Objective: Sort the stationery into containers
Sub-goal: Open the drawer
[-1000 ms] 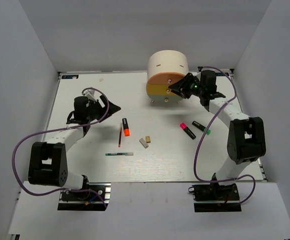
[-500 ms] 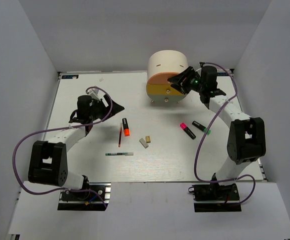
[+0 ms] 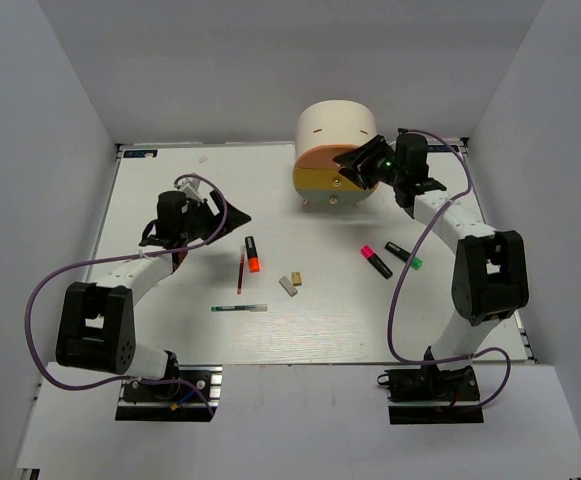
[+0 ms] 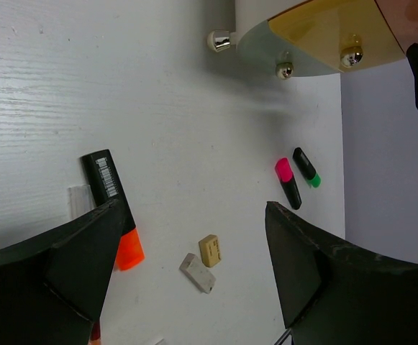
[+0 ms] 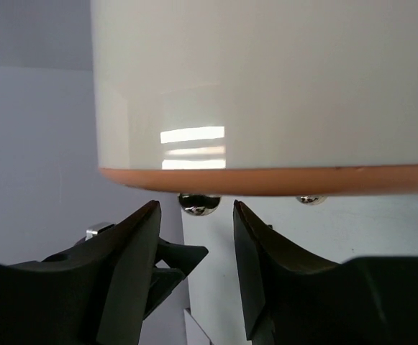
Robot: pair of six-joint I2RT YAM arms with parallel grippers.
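Stationery lies loose on the white table (image 3: 170,190): pencil (image 3: 241,270), pen (image 3: 239,308), erasers (image 3: 288,285), highlighters (image 3: 375,261); left gripper (image 3: 232,215) gapes empty above the orange-capped highlighter (image 4: 111,205); right gripper (image 5: 196,215), released, has its parted fingers (image 5: 133,259) just short of the orange drawer's (image 3: 322,158) round knob (image 5: 199,204) on the cream organizer (image 3: 336,124).

Left arm (image 3: 130,275) and right arm (image 3: 460,225): white link shells are joined by black joint housings. On each arm a purple cable (image 3: 30,300) is routed from behind the jaws back to a black base plate (image 3: 165,393). Left gripper (image 4: 193,215): fingers are matte black, broad and wedge-shaped, tapered toward the tips. Right gripper (image 5: 194,208): like black fingers with bevelled inner faces are recorded. A green indicator light (image 3: 381,163) is noted just behind the right jaws.
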